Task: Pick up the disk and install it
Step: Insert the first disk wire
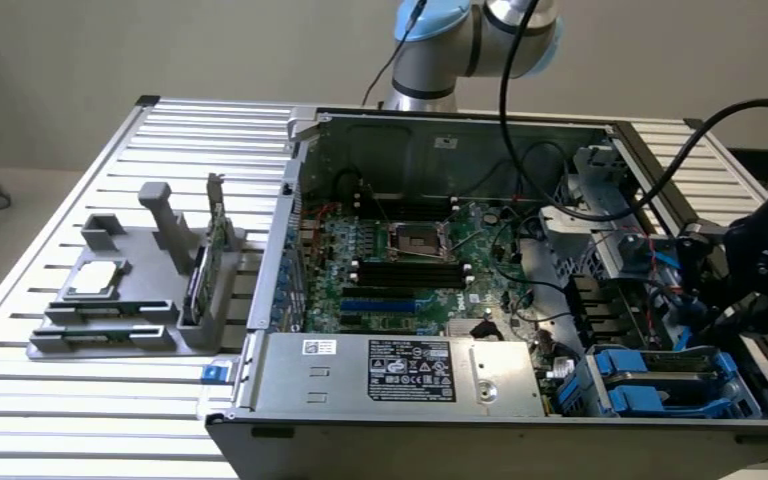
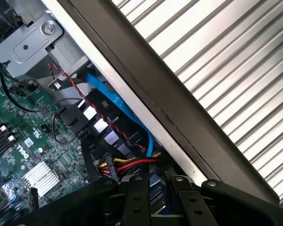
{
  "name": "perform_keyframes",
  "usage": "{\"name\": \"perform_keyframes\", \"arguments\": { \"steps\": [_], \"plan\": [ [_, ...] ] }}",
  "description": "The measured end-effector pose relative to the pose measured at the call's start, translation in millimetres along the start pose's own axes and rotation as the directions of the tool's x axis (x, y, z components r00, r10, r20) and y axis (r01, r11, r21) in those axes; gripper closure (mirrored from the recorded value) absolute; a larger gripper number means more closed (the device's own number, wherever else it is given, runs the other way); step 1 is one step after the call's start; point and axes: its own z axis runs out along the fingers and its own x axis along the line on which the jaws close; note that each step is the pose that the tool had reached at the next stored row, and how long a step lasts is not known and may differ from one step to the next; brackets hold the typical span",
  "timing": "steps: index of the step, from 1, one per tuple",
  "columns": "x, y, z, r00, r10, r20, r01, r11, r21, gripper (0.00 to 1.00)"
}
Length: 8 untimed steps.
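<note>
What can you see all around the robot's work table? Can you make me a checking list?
Surface: ribbed metal table.
Job's things: blue disk frames sit in the corner bay of the open computer case.
Clutter: grey holder on the exterior view's left, with a silver chip and a green card.
Claw: the claw hangs close by that bay.
Cables: black cables loop across the case; a blue cable and red-and-yellow wires lie near the claw.
Surroundings: plain wall; a robot arm behind the table; a wheeled leg and a thin black cable at the left edge.
</note>
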Motion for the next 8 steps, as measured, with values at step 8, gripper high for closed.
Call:
{"name": "perform_keyframes", "arguments": {
  "steps": [8],
  "plan": [
    [7.9,-1.5,-10.6,1.0000,0.001,-0.0076,-0.001,1.0000,-0.0088,0.75]
  ]
}}
